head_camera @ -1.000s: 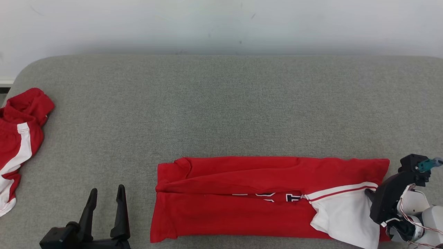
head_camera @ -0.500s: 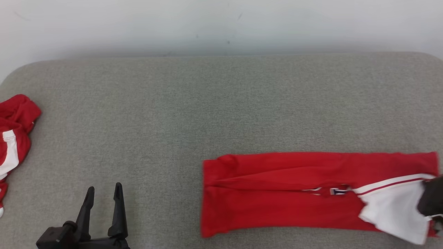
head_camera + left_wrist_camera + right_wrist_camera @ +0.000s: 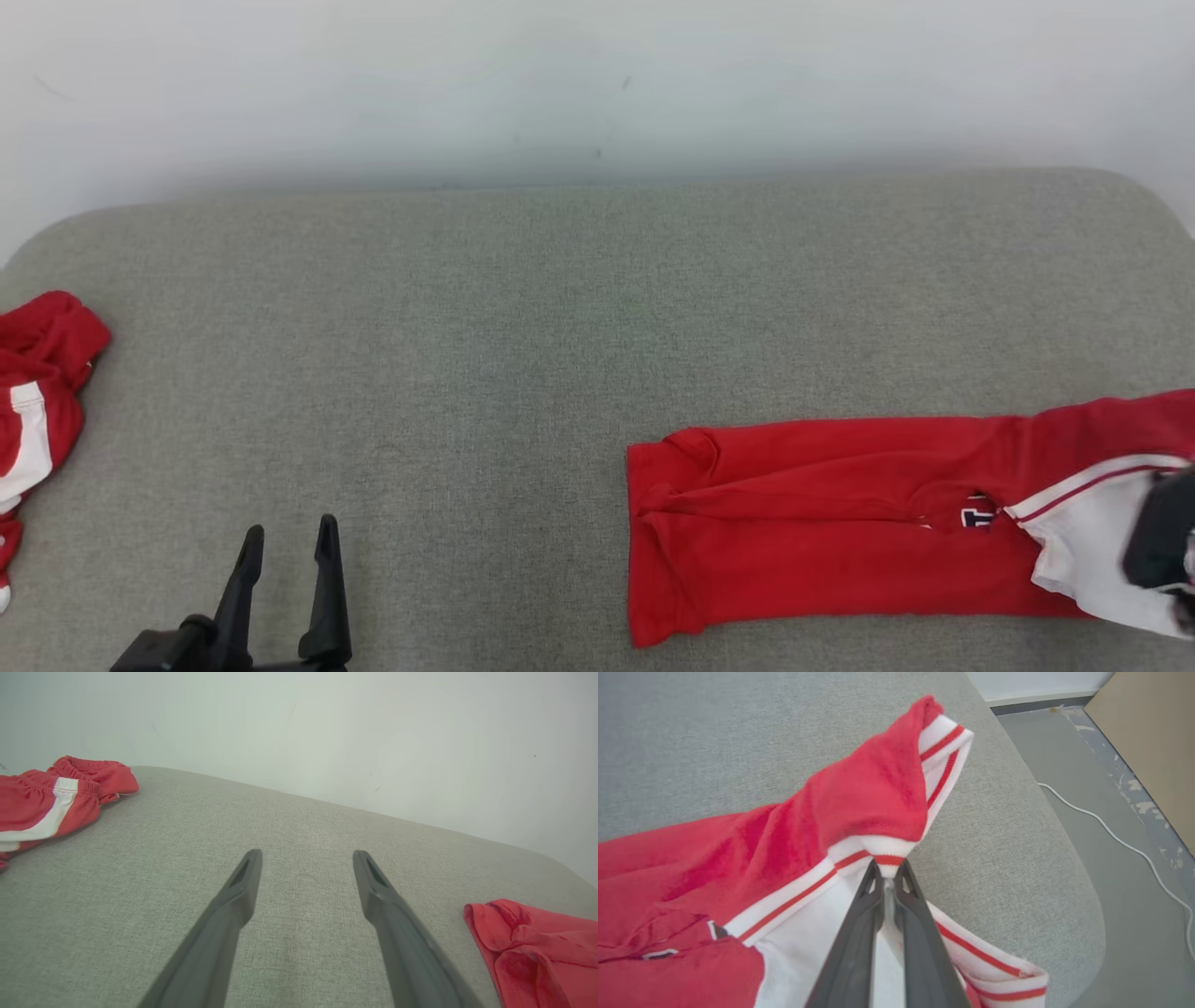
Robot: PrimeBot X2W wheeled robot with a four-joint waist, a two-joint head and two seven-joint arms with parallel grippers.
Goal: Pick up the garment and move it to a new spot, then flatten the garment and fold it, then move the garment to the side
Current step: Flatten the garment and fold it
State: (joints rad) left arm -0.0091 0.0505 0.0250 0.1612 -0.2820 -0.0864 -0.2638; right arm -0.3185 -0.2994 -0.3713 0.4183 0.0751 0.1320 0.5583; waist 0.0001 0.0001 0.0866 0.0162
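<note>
The garment (image 3: 840, 523) is a red top folded into a long strip with white, red-striped trim, lying at the right of the grey cushion (image 3: 467, 327). My right gripper (image 3: 888, 868) is shut on the white ribbed trim at its right end, and the red cloth (image 3: 784, 849) rises into a peak above the fingers. In the head view that gripper (image 3: 1162, 541) is a dark blur at the right edge. My left gripper (image 3: 289, 527) stands open and empty at the lower left, well left of the garment's near end (image 3: 537, 947). Its fingers (image 3: 307, 853) hover over bare cushion.
A second red and white garment (image 3: 37, 392) lies crumpled at the cushion's left edge (image 3: 51, 798). The cushion's rounded right edge (image 3: 1064, 868) drops to a grey floor with a white cable (image 3: 1111, 835) and a beige board (image 3: 1148, 742). A pale wall stands behind.
The garment has slid to the right across the cushion, pulled by my shut right gripper, and its right end has lifted. The head view has shifted too. My left gripper has stayed open.
</note>
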